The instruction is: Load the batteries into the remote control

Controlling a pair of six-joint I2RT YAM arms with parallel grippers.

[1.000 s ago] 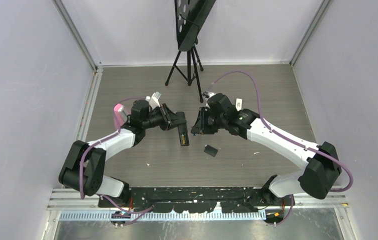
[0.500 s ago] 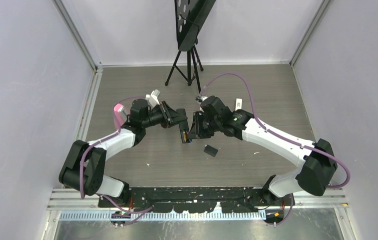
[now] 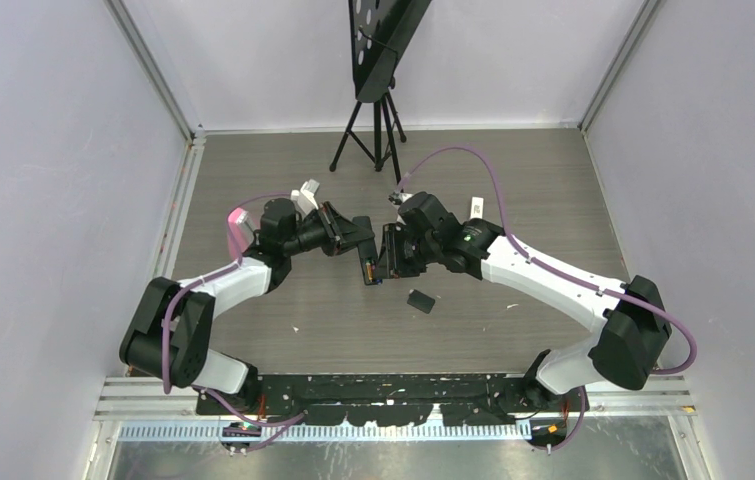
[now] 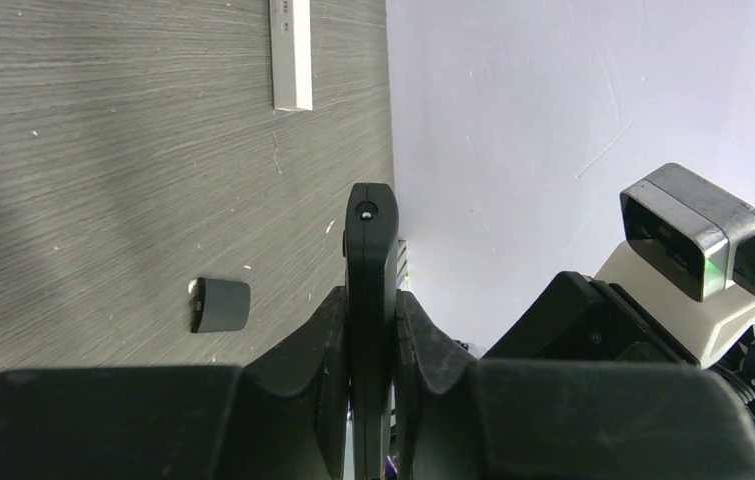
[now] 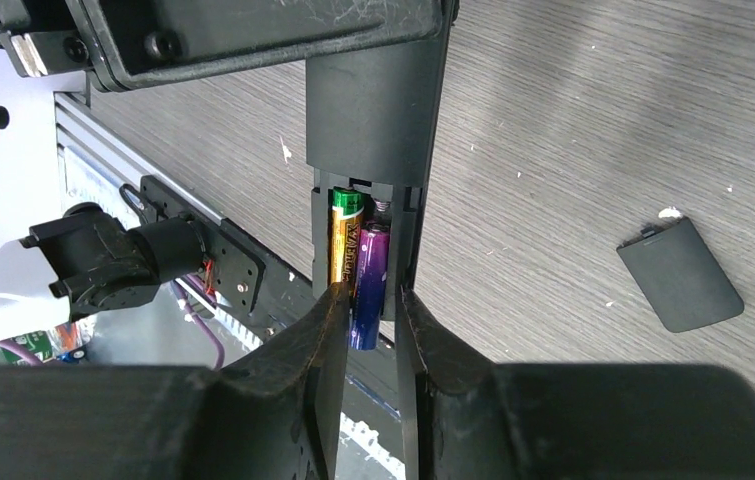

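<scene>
My left gripper (image 3: 356, 243) is shut on a black remote control (image 3: 367, 270) and holds it edge-on above the table; it also shows in the left wrist view (image 4: 370, 235), clamped between my fingers (image 4: 325, 330). The remote's battery bay (image 5: 365, 215) is open. An orange-yellow battery (image 5: 344, 240) lies in it. A purple battery (image 5: 369, 270) lies beside that one, its lower end sticking out past the remote's end. My right gripper (image 5: 371, 300) is opening around that end and meets the remote in the top view (image 3: 387, 258).
The dark battery cover (image 3: 420, 299) lies on the table just right of the remote; it shows in both wrist views (image 5: 681, 275) (image 4: 221, 304). A slim white bar (image 3: 476, 207) lies further back. A black tripod (image 3: 380, 135) stands at the back. Walls enclose the table.
My right gripper moved left and closed in on the remote's open bay with the purple battery. The left gripper rose slightly with the remote. Little has moved in the last half second.
</scene>
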